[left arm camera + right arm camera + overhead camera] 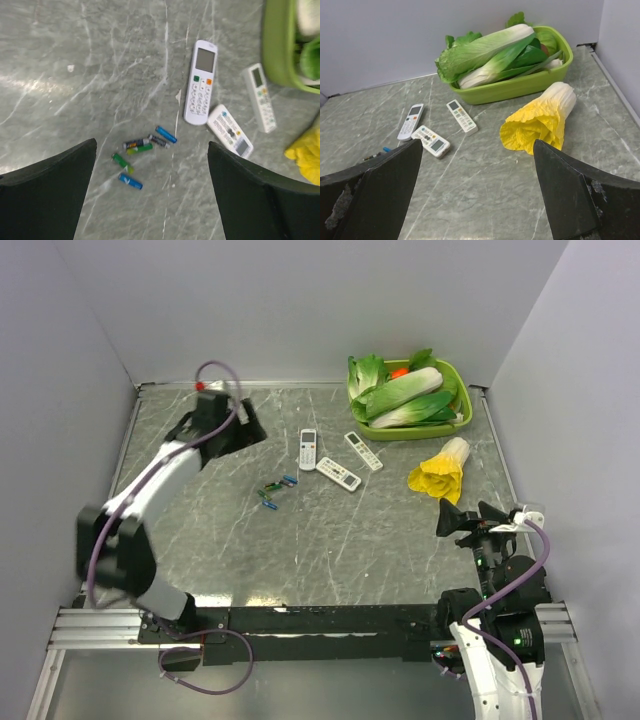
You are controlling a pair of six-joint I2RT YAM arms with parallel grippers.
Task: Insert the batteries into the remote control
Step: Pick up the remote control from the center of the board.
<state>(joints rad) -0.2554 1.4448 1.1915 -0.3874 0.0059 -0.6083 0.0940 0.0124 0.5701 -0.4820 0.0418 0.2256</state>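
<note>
Your left gripper [151, 145] hangs spread and empty, nearer the batteries [165, 134] at the middle of the table [400, 540]; the remote controls lie past them toward the far right corner. Your right gripper [477, 150], also spread, sits well away.

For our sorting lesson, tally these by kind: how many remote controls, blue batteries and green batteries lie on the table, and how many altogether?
remote controls: 3
blue batteries: 2
green batteries: 2
Total: 7
</note>
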